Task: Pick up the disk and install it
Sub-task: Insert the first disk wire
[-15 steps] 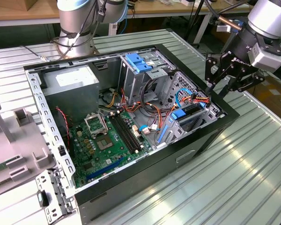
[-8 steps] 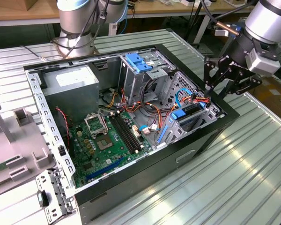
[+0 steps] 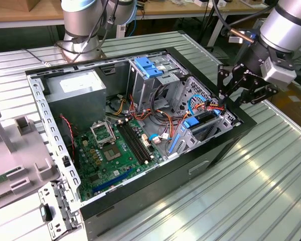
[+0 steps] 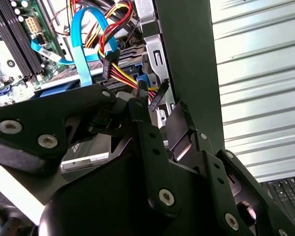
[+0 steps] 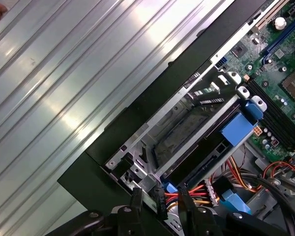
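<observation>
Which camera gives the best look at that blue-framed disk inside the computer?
The first wrist view: the disk runs lengthwise across it, dark body and blue tab plain. The exterior view shows it small, seated in its bay below the claw. In the second wrist view the gripper hides most of it.

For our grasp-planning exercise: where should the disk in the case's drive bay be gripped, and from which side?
Probably the blue carrier tab at the disk's exposed end, approached from the case's open side. Metal bay walls cover its broad faces, and cables crowd the other end.
</observation>
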`<state>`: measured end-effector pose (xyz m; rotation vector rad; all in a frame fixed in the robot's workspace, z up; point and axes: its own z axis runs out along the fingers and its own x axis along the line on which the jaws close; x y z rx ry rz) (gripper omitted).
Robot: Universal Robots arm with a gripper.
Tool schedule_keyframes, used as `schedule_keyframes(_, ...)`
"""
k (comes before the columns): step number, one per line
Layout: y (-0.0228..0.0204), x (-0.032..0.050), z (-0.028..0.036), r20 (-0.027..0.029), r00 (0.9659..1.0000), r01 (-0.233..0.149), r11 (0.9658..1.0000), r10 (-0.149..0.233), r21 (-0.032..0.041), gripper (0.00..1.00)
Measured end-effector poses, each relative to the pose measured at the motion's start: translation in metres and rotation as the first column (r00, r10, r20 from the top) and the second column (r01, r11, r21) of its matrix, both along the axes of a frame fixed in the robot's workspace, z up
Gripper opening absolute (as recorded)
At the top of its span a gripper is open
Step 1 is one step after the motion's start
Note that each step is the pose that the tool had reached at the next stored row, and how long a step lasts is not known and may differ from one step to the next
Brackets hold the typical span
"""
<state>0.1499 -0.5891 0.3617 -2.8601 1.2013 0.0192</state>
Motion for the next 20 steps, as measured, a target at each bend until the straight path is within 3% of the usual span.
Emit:
schedule_keyframes(8, 0.0000, 0.0002, -0.0012, 0.0000, 1.0000, 0.000, 1.0000, 0.000, 0.0015, 0.41)
schedule_keyframes(10, 0.0000, 0.0002, -0.0012, 0.0000, 1.0000, 0.000, 1.0000, 0.000, 0.0019, 0.27)
schedule_keyframes(11, 0.0000, 0.0002, -0.0011, 0.0000, 1.0000, 0.000, 1.0000, 0.000, 0.0018, 0.27)
schedule_keyframes(13, 0.0000, 0.0002, -0.0011, 0.0000, 1.0000, 0.000, 1.0000, 0.000, 0.0023, 0.17)
schedule_keyframes(20, 0.0000, 0.0002, -0.0012, 0.0000, 1.0000, 0.000, 1.0000, 0.000, 0.0044, 0.17)
